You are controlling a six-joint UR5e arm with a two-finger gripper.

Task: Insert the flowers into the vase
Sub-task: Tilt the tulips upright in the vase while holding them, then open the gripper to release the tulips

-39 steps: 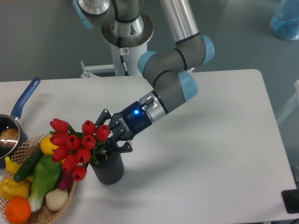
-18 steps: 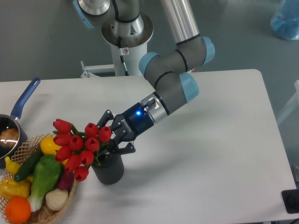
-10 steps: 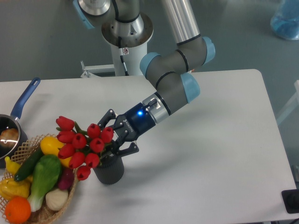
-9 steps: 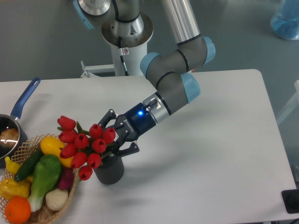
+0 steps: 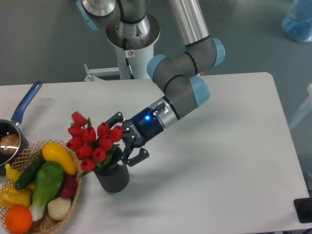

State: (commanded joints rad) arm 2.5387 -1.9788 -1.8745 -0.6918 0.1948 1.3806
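wicker basket (image 5: 46,225) of toy vegetables (image 5: 46,186), blue-handled pan (image 5: 14,126), white table (image 5: 219,161)

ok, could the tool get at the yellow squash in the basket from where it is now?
Probably not directly. The tool looks open beside the flowers, whose stems enter the vase; bunch and vase stand between it and the yellow squash in the basket.
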